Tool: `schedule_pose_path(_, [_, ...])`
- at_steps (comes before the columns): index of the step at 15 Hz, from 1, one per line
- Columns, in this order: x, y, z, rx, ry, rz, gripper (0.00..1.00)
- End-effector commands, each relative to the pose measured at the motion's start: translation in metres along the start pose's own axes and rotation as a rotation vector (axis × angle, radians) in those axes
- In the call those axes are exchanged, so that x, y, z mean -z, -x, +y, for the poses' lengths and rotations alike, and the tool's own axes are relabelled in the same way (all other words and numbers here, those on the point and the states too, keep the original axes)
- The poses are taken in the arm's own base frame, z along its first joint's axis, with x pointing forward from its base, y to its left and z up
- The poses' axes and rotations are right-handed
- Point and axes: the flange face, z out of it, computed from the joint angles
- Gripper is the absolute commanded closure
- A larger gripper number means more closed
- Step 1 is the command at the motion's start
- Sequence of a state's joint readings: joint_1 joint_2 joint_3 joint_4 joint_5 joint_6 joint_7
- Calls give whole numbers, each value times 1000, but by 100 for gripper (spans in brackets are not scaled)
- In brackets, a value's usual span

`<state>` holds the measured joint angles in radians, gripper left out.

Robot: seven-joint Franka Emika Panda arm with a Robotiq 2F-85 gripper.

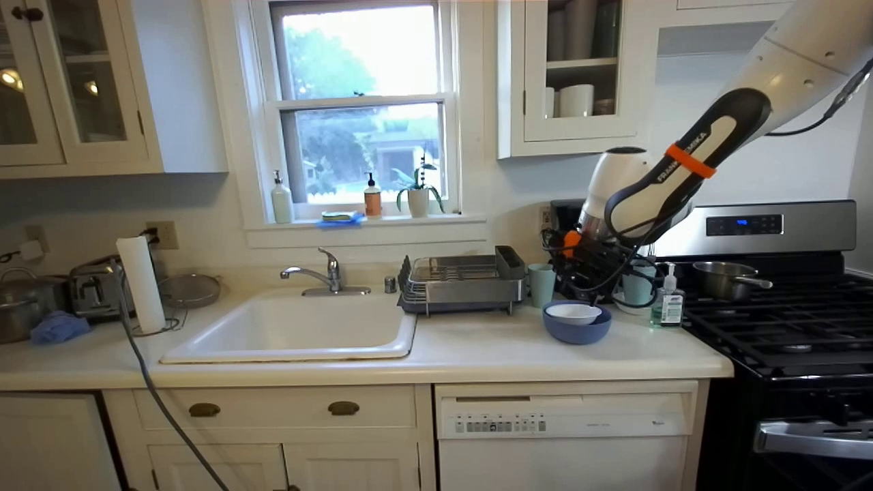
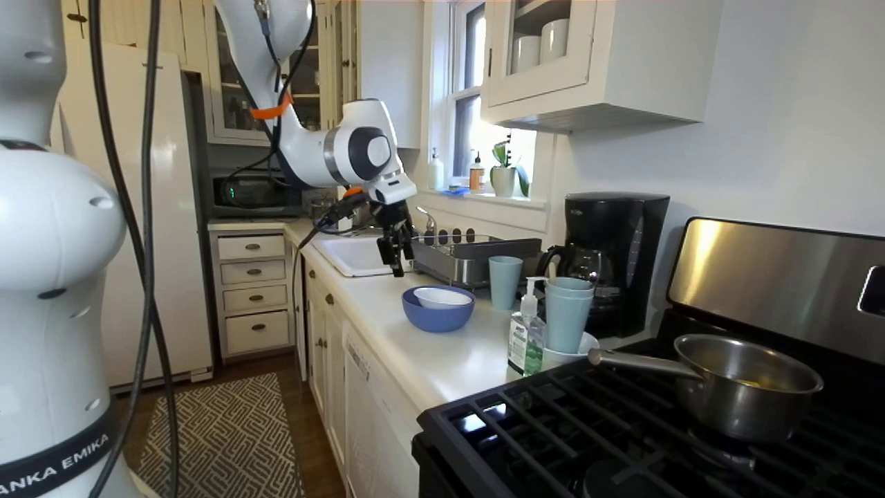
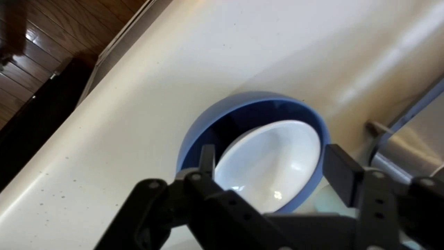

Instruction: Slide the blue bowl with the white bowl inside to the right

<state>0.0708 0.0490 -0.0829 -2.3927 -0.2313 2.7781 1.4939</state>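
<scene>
The blue bowl (image 1: 576,334) stands on the counter between the dish rack and the stove; it also shows in an exterior view (image 2: 437,319) and in the wrist view (image 3: 255,97). The white bowl (image 1: 571,312) sits inside it, tilted, and shows in an exterior view (image 2: 442,296) and the wrist view (image 3: 277,156). My gripper (image 3: 271,158) is open and empty, pointing down. In an exterior view the gripper (image 2: 393,259) is above the bowls' rims, apart from them. In the wrist view its fingers overlap the blue bowl's edges. Cables partly hide the gripper (image 1: 590,293).
A dish rack (image 1: 470,290) and a teal cup (image 1: 542,285) stand behind the bowls. Stacked teal cups (image 2: 568,318), a sanitizer bottle (image 2: 525,339) and a coffee maker (image 2: 643,263) stand nearer the stove (image 2: 498,415). The counter's front edge (image 1: 573,374) lies in front of the bowls.
</scene>
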Motion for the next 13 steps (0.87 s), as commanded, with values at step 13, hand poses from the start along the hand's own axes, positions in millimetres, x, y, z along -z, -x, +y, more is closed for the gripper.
schedule_pose_path(13, [164,46,1,600,50,136,0])
